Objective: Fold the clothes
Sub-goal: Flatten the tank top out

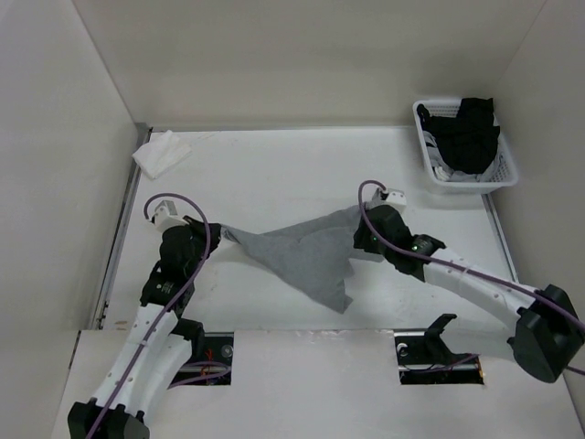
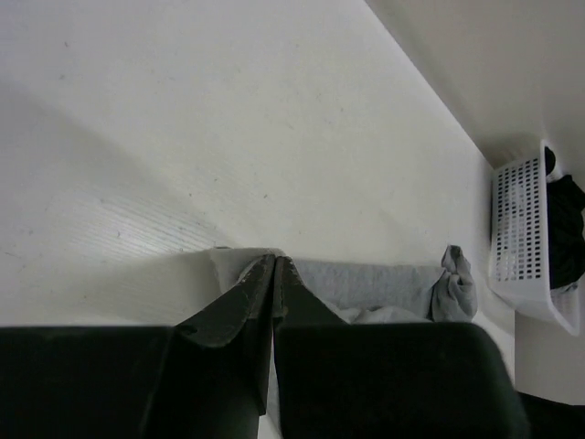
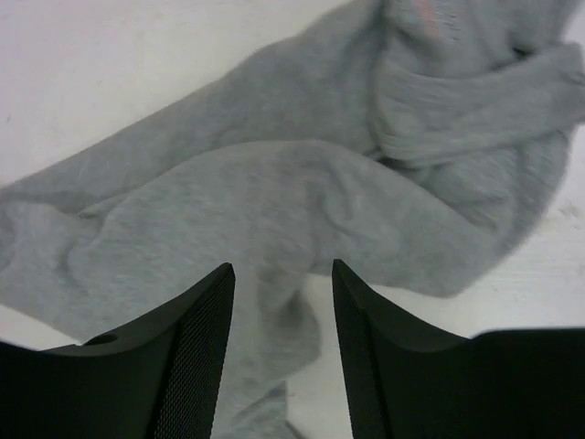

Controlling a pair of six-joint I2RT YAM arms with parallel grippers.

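Plain light-grey shirt (image 1: 306,256), white basket (image 1: 466,186)

Shirt (image 3: 274,192) soft matt knit; basket (image 2: 521,229) probably plastic.

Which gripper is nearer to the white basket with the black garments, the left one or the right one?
Right. The right gripper hovers at the grey shirt's right end, a short way from the basket; the left gripper pinches the shirt's opposite end, farther off.
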